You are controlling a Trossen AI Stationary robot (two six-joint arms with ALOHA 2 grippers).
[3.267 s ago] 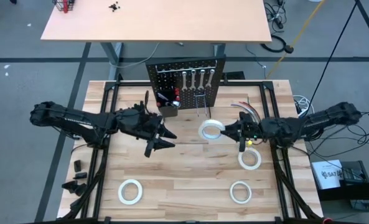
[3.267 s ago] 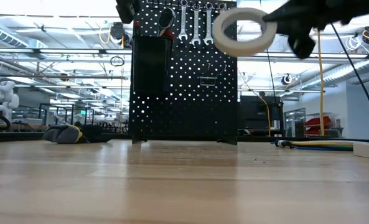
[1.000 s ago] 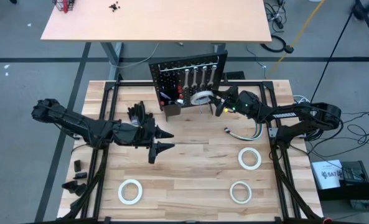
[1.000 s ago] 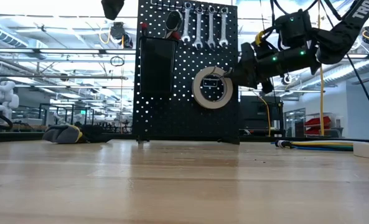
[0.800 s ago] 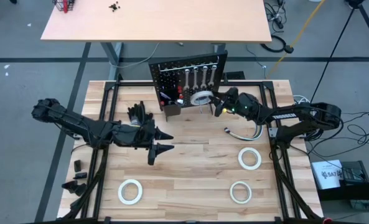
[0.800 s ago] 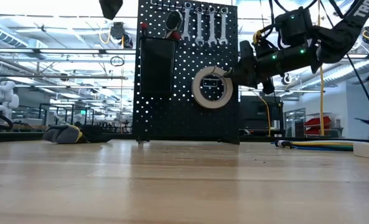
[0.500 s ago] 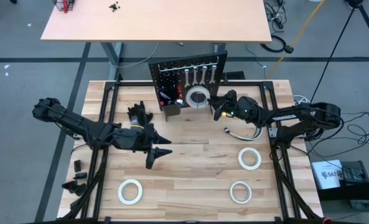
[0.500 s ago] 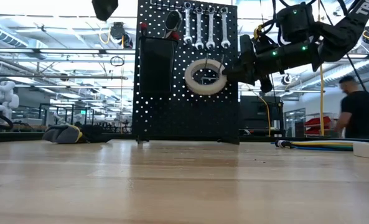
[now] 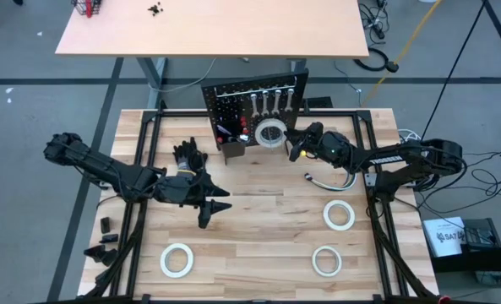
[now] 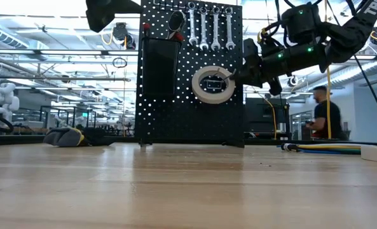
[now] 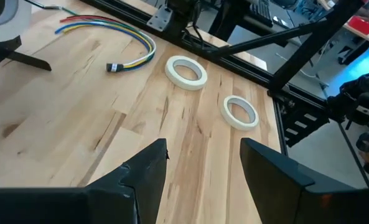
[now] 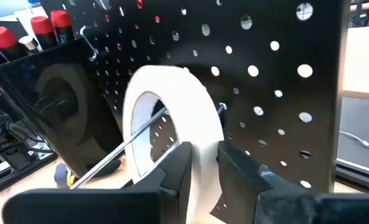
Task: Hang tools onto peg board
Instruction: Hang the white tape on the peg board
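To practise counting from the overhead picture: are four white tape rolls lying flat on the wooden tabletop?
No: only three rolls lie flat there; the fourth roll is up at the peg board.

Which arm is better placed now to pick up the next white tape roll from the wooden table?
Probably the left. Its open left gripper hangs free over the table, facing the flat white tape rolls, while the right gripper is at the black peg board.

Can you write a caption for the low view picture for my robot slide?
The right gripper holds a white tape roll on a peg board hook, below four wrenches.
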